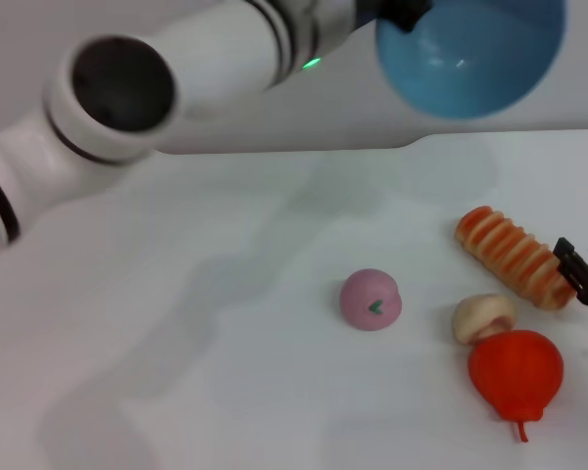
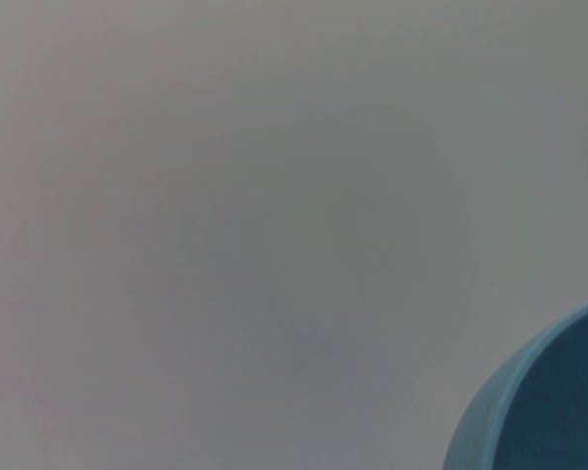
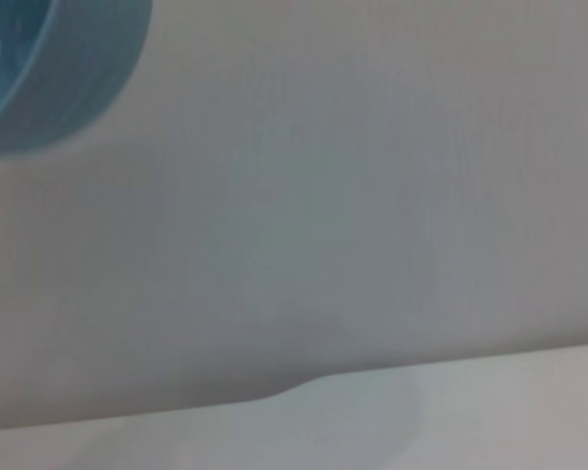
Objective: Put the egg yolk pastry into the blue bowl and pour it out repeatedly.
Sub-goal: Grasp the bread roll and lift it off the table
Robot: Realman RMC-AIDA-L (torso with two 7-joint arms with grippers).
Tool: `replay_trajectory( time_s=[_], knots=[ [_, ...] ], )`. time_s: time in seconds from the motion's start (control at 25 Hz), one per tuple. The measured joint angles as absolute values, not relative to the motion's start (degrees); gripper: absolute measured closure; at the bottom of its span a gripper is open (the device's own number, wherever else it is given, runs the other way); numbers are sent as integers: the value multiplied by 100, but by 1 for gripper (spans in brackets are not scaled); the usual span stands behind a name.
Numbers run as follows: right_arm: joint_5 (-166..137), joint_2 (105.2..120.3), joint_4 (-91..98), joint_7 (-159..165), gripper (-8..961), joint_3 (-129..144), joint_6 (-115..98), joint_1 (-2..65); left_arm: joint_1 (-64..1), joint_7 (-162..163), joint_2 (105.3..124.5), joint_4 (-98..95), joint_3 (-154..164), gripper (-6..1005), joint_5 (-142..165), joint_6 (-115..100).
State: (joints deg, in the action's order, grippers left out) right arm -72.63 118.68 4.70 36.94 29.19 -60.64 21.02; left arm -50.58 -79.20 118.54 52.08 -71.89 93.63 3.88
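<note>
The bowl [image 1: 470, 54] is being held raised above the far edge of the table [image 1: 225, 323], at the end of the left arm [image 1: 157, 78], which is reaching across from the near left. The pastry [image 1: 483, 317] is lying on the table at the right, just behind the red fruit [image 1: 515, 374] and just before the bread [image 1: 514, 257]. The bun [image 1: 370, 299] is lying to the pastry's left, apart from it. The right gripper [image 1: 583, 269] is being kept at the right edge, beside the bread's end.

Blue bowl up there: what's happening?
Left hand lifts blue bowl, tipped. Egg yolk pastry on table, among foods. Right hand beside striped bread.
</note>
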Motion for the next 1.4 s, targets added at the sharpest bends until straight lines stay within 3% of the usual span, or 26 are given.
replay_trajectory(
  time_s=[0.68,1.12,1.2,1.4],
  knots=[
    [-8011,11859,2128,5124,467,3672,-6354,2044,-5180,-6174,11732,3744,-9092,1001,9870,2915],
    [-11186,11842,5028,10018,474,3615,-6507,1947,-5141,-4896,11725,3435,-9656,999,11216,3374],
    [-11519,11784,5322,10867,478,3525,-6855,2037,-5159,-4623,11730,3431,-9775,999,11577,3509],
    [-12170,11453,5352,12753,488,3140,-7790,2574,-5202,-4139,11785,3530,-9795,1000,12183,3601]
  ],
)
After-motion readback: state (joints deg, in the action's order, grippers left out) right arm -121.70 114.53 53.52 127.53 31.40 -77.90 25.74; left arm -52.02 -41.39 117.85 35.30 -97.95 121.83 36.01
